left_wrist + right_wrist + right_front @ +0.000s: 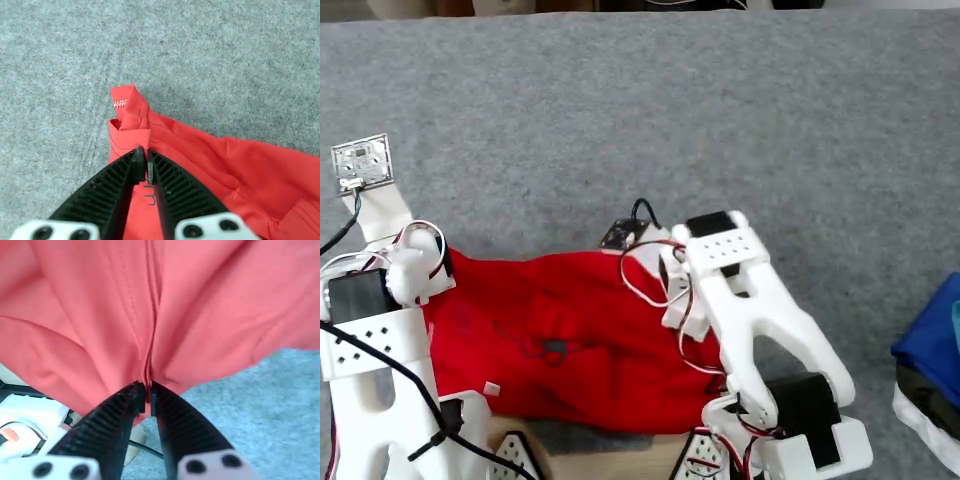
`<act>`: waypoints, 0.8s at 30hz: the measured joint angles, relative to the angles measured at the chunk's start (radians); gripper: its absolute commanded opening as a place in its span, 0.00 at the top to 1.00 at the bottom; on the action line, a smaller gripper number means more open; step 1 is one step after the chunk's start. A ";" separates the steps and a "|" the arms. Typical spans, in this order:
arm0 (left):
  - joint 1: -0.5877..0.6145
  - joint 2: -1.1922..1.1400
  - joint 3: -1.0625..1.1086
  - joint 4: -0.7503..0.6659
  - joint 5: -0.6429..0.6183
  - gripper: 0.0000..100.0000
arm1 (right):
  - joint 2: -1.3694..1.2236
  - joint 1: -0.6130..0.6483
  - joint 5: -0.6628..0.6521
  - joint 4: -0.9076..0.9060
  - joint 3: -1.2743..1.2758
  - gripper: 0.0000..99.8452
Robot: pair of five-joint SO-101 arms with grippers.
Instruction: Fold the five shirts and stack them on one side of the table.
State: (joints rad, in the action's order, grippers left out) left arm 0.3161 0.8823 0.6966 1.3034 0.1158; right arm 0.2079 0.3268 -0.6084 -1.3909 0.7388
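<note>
A red shirt lies crumpled on the grey table near the front edge, stretched between the two arms. My left gripper is shut on the red shirt at a hemmed corner, at the cloth's left end in the high view. My right gripper is shut on a fold of the red shirt, which hangs in front of it; this arm stands at the cloth's right end. A stack of folded shirts, blue on top, sits at the table's right edge.
The grey carpet-like table top stretches bare behind the shirt. A small circuit board on a white mount stands at the left. A bare wooden strip shows at the front edge between the arm bases.
</note>
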 measured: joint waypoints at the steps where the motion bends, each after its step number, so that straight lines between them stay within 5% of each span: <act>1: 0.000 0.000 0.000 0.000 0.000 0.98 | 0.000 -0.002 0.000 -0.006 -0.009 0.96; 8: 0.000 0.000 0.000 0.000 0.000 0.98 | 0.000 -0.003 0.000 -0.015 -0.021 0.96; 15: 0.000 0.000 0.000 0.000 0.000 0.98 | 0.000 -0.003 0.000 -0.040 -0.021 0.76; 24: 0.000 0.000 0.000 0.000 0.000 0.98 | 0.014 -0.003 0.000 -0.107 -0.038 0.91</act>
State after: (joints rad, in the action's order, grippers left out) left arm 0.3161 0.8823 0.6966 1.3034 0.1158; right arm 0.2217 0.3237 -0.6084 -1.4983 0.7004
